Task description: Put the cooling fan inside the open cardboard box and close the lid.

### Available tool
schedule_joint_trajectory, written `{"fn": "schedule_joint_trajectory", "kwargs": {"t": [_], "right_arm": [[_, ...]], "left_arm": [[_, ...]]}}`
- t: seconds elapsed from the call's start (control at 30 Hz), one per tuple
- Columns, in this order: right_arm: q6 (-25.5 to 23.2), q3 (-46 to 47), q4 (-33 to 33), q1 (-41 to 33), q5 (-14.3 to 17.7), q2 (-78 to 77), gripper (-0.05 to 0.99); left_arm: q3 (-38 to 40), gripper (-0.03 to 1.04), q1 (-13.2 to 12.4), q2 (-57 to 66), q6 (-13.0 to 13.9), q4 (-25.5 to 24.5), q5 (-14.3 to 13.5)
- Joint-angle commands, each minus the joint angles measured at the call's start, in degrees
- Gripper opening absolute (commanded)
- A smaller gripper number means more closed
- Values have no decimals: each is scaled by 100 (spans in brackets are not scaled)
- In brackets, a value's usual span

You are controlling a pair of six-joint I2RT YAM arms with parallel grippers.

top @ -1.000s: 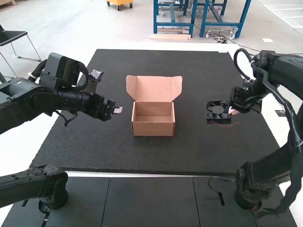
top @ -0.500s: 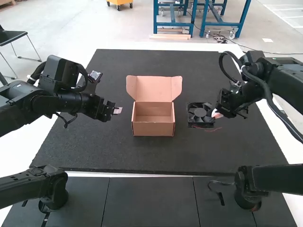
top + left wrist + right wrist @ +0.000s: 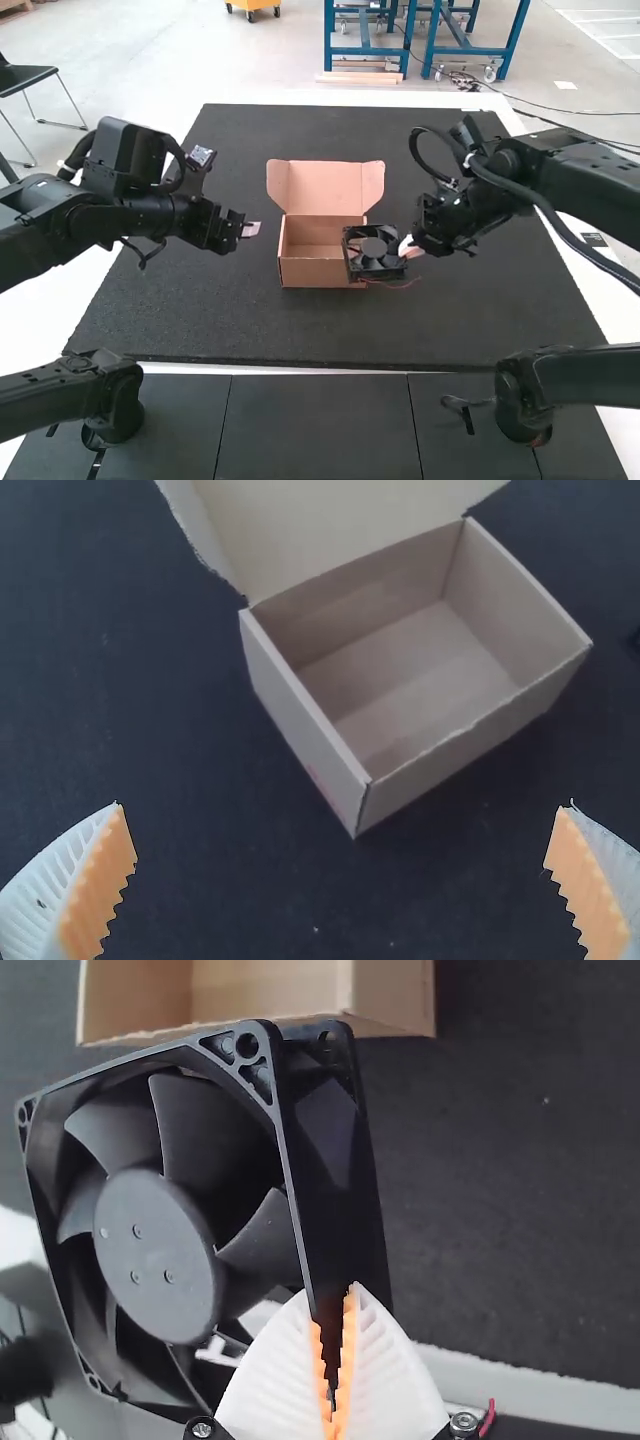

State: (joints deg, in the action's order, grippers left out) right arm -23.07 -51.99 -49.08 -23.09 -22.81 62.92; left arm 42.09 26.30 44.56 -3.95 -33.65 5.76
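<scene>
1. The right gripper [image 3: 412,248] has swung in from the right part of the black mat [image 3: 200,300] toward the middle, carrying the cooling fan [image 3: 375,252]. A second ago the fan was well to the right of the cardboard box [image 3: 322,272]; in the high view it now overlaps the box's right front corner.
2. In the right wrist view, the white ribbed fingers are pinched together on one edge of the fan's black frame. The fan is tilted with its blades facing mostly upward. A thin red wire [image 3: 398,285] trails below it.
3. The fan looks to be lifted off the mat, beside and slightly above the box's right wall, and not yet inside. Whether it touches the cardboard cannot be told.
4. The box has not shifted. It is open and empty, and its lid [image 3: 325,186] stands up at the back edge.
5. The left gripper [image 3: 245,232] has stayed to the left of the box, apart from it. Its orange-padded fingers are spread wide and hold nothing.
6. For the task, the carry is nearly done. Probably the fan must still come over the opening and be lowered in, likely tipped flatter to fit, before the lid is folded forward.
</scene>
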Motion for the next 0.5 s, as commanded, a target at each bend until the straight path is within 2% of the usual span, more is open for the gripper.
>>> {"fn": "schedule_joint_trajectory", "kwargs": {"t": [0.0,0.47], "right_arm": [[-242,-57,215,-161,-215,72,-2],[-259,-251,839,-767,-321,731,-2]], "left_arm": [[19,97,15,-79,-19,122,-40],[45,97,24,-79,-89,403,-40]]}}
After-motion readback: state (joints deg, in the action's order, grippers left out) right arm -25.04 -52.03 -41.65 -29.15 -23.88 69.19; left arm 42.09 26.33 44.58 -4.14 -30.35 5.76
